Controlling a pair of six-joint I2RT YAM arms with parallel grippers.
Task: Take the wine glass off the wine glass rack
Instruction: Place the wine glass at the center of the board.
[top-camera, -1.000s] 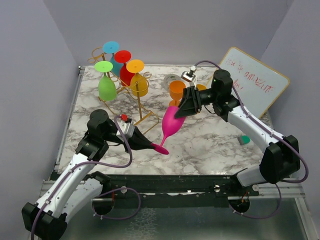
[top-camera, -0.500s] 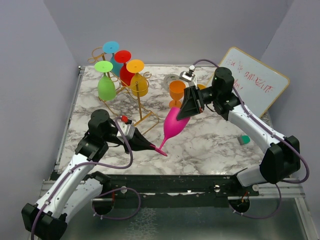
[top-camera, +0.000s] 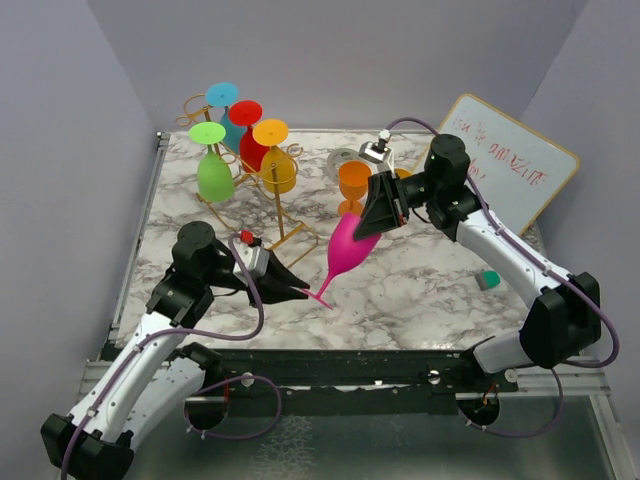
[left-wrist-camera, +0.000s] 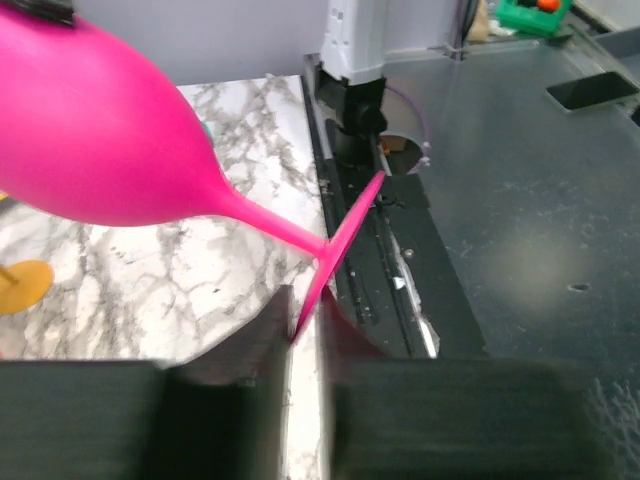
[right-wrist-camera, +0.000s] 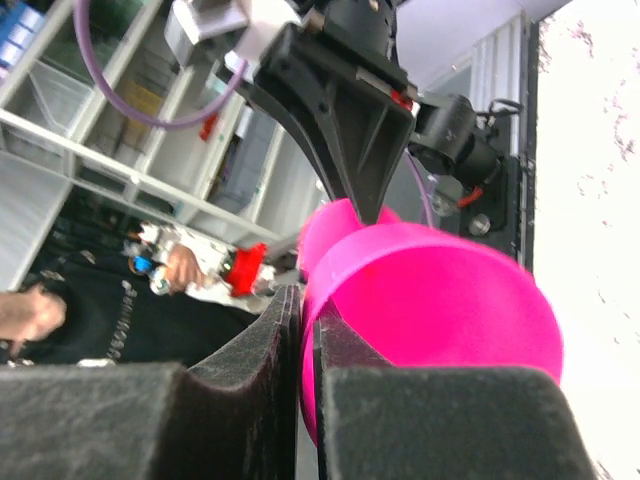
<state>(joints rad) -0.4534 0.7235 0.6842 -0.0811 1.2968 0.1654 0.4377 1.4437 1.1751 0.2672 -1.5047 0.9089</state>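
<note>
Between the 2 arms, above the middle of the marble table (top-camera: 430, 290), the pink wine glass (top-camera: 347, 247) hangs tilted, bowl up toward the right and foot down toward the left. It is off the wine glass rack (top-camera: 281, 212) and well apart from it.

The right gripper (top-camera: 372, 222) holds the glass at the top of the bowl. Its wrist view shows the 2 fingers (right-wrist-camera: 250, 350) pressed together on the bowl's rim wall, a thin pink strip between them, with the rest of the bowl (right-wrist-camera: 440, 300) bulging out to the right.

The left gripper (top-camera: 298, 291) is held well above the table, pointing at the glass's foot. In its wrist view the fingers (left-wrist-camera: 260, 340) stand almost together with only a narrow slit between them. The lower edge of the foot sits at the mouth of that slit. Whether they pinch it, I cannot tell.

The rack stands at the far left of the table with 4 glasses hanging upside down on it (green (top-camera: 213, 175), blue (top-camera: 222, 95), red (top-camera: 245, 112), yellow (top-camera: 278, 170)). An orange glass (top-camera: 354, 180) stands upright just behind the pink bowl. A whiteboard (top-camera: 510, 165) leans at the far right.
</note>
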